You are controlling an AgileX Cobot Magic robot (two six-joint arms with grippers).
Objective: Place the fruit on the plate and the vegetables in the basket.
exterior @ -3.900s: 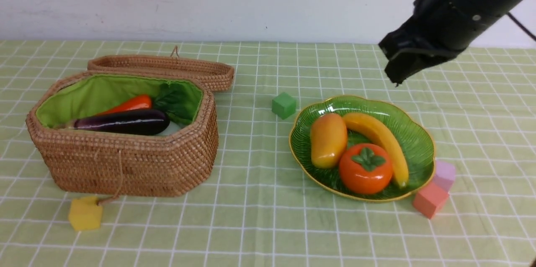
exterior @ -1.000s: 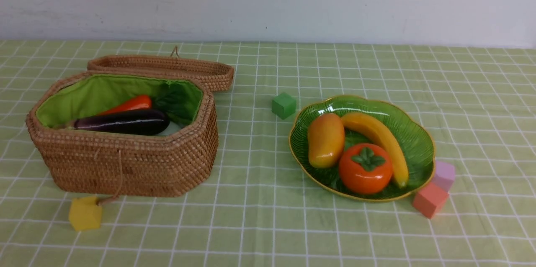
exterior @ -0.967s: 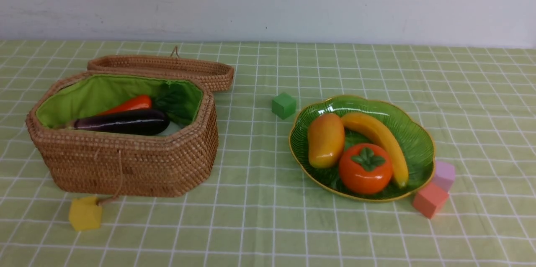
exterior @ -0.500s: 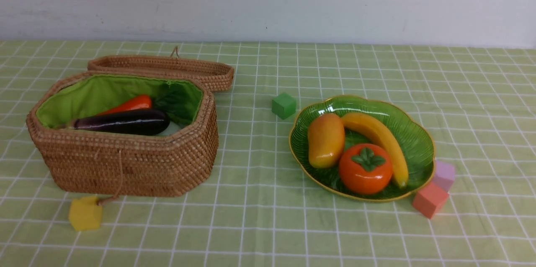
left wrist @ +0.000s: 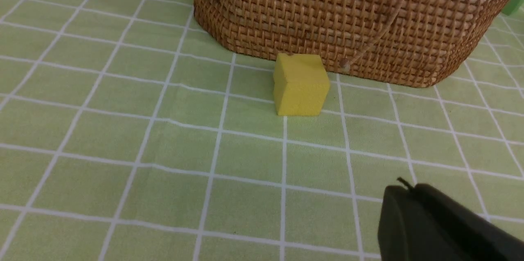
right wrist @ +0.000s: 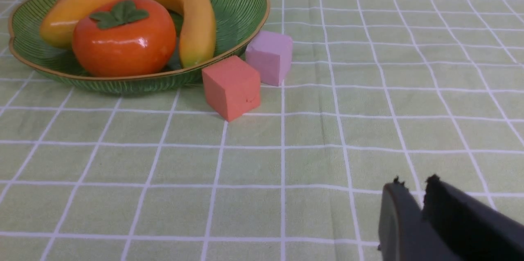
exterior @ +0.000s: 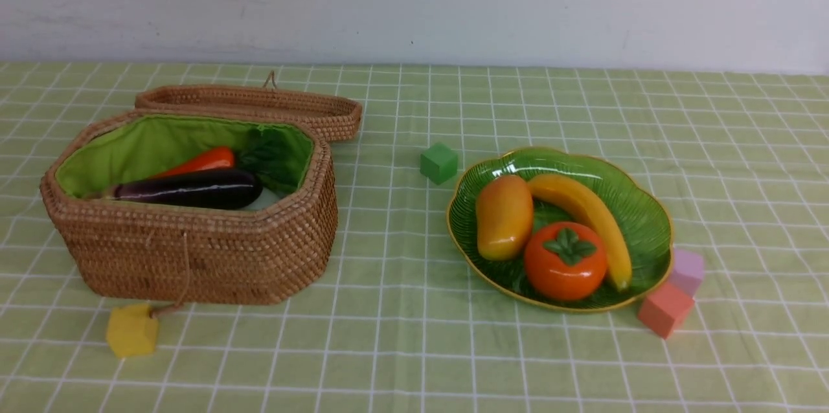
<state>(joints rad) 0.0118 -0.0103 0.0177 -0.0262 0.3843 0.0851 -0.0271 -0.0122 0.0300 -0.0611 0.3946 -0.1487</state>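
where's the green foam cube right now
In the front view, the green cube sits on the tablecloth between the basket and the plate, nearer the plate's far-left rim.

I find no readable text, label, brand, number or sign in any of my three views. The basket (exterior: pixel 194 251) shows only plain weave, the plate (exterior: pixel 638 206) only its ribbed pattern, and the foam cubes have blank faces. The checked cloth on the counter (exterior: pixel 401 348) carries white grid lines and nothing written. The wall behind is bare of markings I can read.
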